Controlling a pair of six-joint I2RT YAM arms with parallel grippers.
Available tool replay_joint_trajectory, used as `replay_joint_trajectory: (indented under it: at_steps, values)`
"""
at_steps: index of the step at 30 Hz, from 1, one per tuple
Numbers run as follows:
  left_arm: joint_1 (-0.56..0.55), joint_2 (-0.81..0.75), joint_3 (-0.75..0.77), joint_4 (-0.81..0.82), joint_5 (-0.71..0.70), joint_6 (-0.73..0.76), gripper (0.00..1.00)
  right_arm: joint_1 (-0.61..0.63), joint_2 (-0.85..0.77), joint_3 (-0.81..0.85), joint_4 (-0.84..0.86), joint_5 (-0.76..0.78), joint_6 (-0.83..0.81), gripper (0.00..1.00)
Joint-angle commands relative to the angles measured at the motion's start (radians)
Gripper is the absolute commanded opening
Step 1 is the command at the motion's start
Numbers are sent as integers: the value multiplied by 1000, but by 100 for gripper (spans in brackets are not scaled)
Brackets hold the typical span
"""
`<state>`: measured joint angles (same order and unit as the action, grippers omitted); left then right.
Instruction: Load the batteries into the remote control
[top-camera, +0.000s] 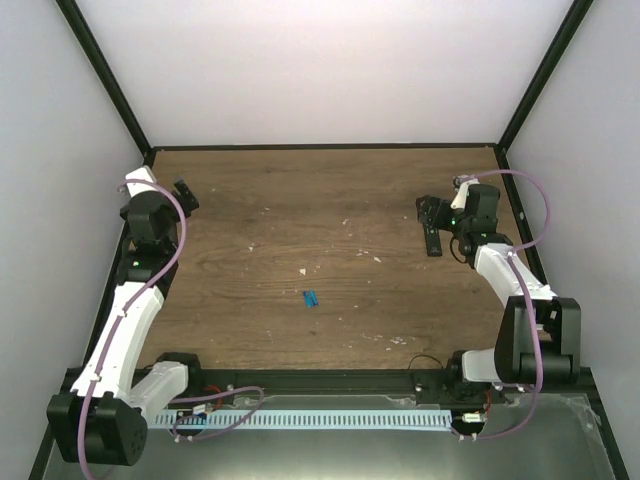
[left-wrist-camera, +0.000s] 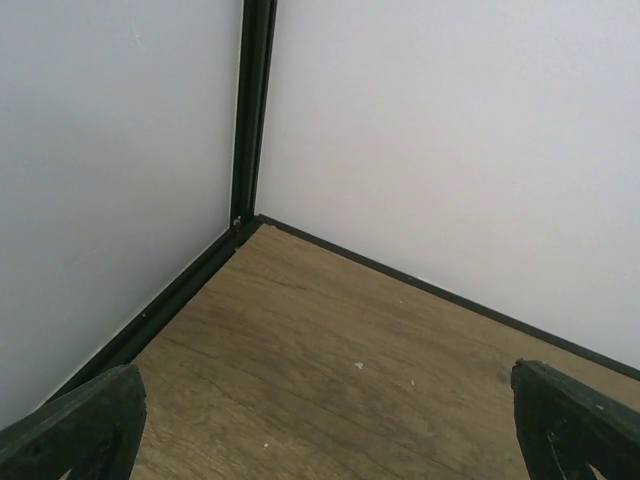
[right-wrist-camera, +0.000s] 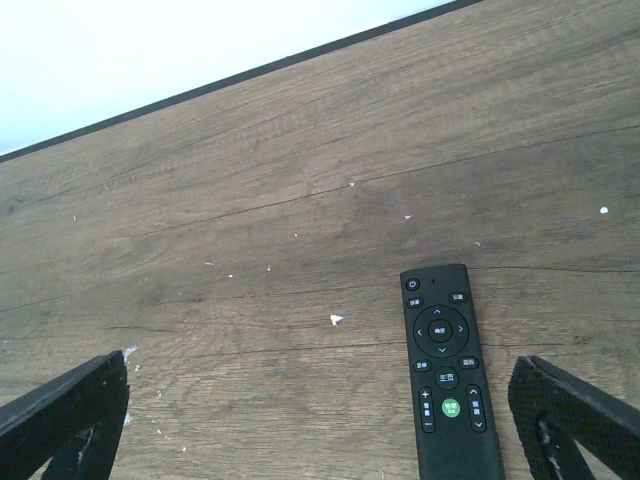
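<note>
The black remote control (right-wrist-camera: 447, 372) lies on the wooden table with its buttons facing up; in the top view (top-camera: 433, 242) it sits at the right. My right gripper (right-wrist-camera: 320, 440) is open above it, and the remote lies between the fingers, close to the right finger (right-wrist-camera: 570, 420). In the top view the right gripper (top-camera: 430, 212) hovers at the remote's far end. The blue batteries (top-camera: 311, 298) lie together near the table's middle, away from both grippers. My left gripper (left-wrist-camera: 330, 440) is open and empty, facing the far left corner; in the top view (top-camera: 183, 192) it is at the left.
White walls with black frame posts (left-wrist-camera: 252, 110) enclose the table. Small white specks (right-wrist-camera: 336, 319) are scattered on the wood. A white cable channel (top-camera: 330, 418) runs along the near edge between the arm bases.
</note>
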<state>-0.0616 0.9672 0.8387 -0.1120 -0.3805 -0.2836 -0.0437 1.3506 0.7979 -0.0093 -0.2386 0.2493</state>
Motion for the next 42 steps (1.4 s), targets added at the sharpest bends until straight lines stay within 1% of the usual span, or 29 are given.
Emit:
replay_joint_trajectory:
  at_steps: [1, 3, 8, 13, 15, 20, 23, 25, 28, 31, 37, 42]
  values:
    - [0, -19, -21, 12, -15, 3, 100, -1, -17, 1, 10, 17, 14, 100]
    - [1, -16, -10, -12, -84, -58, 100, -1, -17, 1, 4, 38, 15, 100]
    - [14, -19, -2, -38, -158, -138, 100, -1, -12, 1, -19, 95, 16, 100]
    - [20, -47, -77, 90, -225, -98, 100, -1, -9, -5, -32, 107, 25, 100]
    - [20, -51, -101, 132, -192, -48, 100, -1, -9, -8, -34, 121, 26, 100]
    - [20, -31, -112, 131, -153, 13, 100, -2, 9, 29, -87, 200, 38, 100]
    - [21, -29, -122, 145, -29, 104, 100, -1, 59, 81, -160, 201, 33, 100]
    - [21, -31, -126, 142, 33, 134, 100, -1, 96, 105, -190, 163, 29, 100]
    - [19, -44, -142, 140, 55, 113, 100, -1, 155, 127, -219, 120, 37, 100]
    - [10, -56, -166, 130, 71, 102, 100, 0, 212, 154, -252, 122, 43, 100]
    - [-11, -45, -166, 63, 68, 80, 100, 27, 309, 235, -344, 209, 18, 100]
    - [-19, -31, -164, 64, 45, 59, 100, 70, 362, 286, -383, 258, -4, 99]
